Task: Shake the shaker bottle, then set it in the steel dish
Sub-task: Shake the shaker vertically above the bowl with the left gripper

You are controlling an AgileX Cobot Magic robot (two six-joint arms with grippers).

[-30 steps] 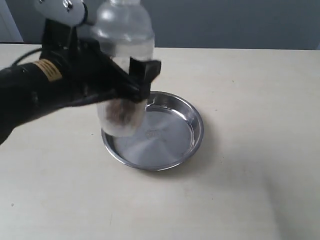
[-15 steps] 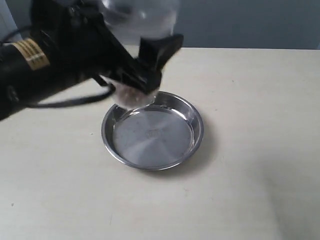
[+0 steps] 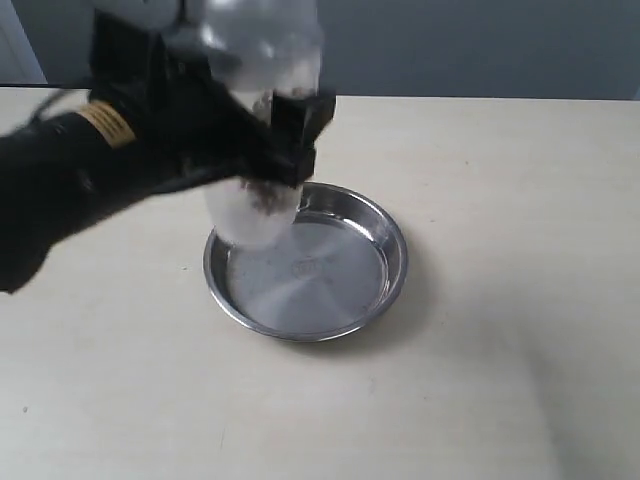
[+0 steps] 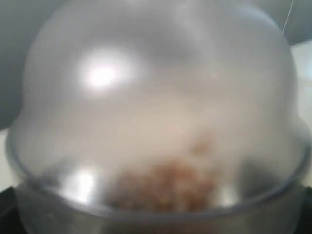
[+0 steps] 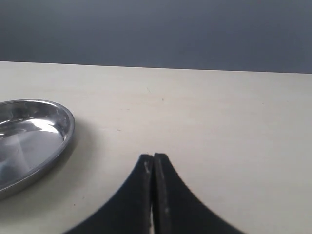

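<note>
Upper left of frame, the left gripper [image 3: 268, 148] clamps the seemingly light, stiff, likely slick shaker bottle [image 3: 262, 60] mid-body, the soundest hold, while the right gripper [image 5: 153, 165] rests pressed together.

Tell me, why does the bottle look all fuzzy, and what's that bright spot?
Exterior view: the shaker bottle is motion-blurred, while the steel dish is sharp. Left wrist view: the bottle's frosted dome is too close and out of focus, with a white glare spot on it.

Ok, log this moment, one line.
left fingers: shut on shaker bottle | bottle: not yet in steel dish | right fingers: shut
</note>
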